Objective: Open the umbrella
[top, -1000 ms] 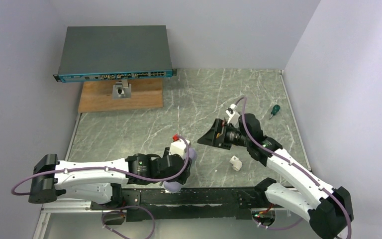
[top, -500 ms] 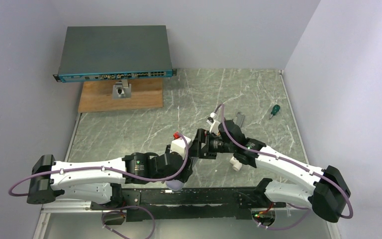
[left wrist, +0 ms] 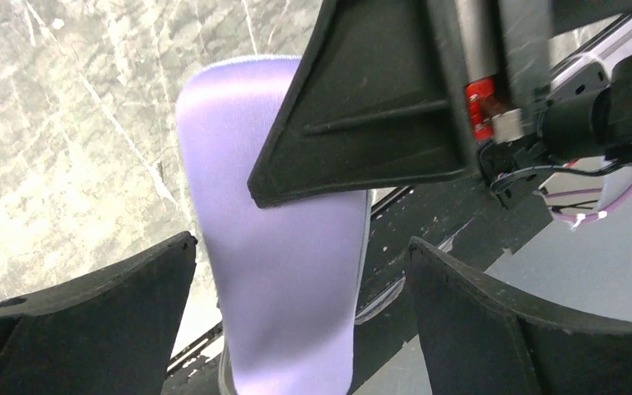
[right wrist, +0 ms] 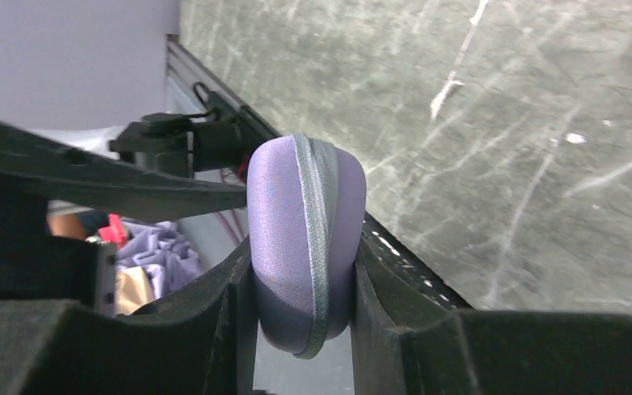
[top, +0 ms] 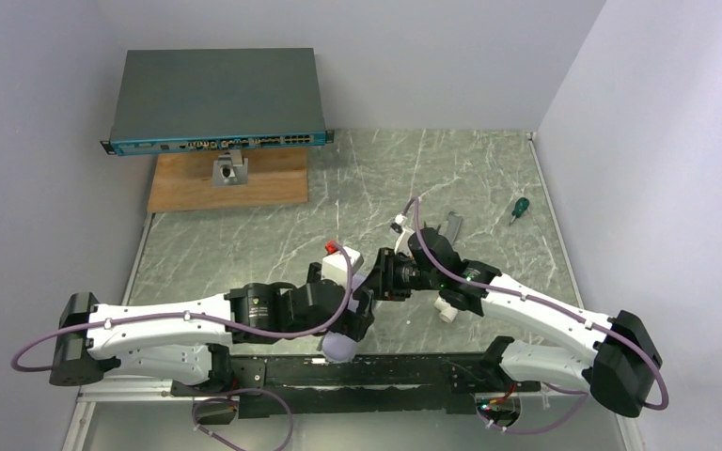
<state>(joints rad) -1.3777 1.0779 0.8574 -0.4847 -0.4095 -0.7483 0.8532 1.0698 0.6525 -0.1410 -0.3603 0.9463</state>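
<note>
The right end effector (right wrist: 300,276) is partly closed, clamping the lavender-grey zipped oval fabric case (right wrist: 304,197) by its sides. The left end effector (left wrist: 300,247) is spread wide, its fingers clear of the case. The case hangs over the near edge of the marbled green stone worktop (top: 489,178). The umbrella itself cannot be made out.

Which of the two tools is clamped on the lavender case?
The right tool: it pinches the lavender case from both sides. The left tool only stands wide open around it.
</note>
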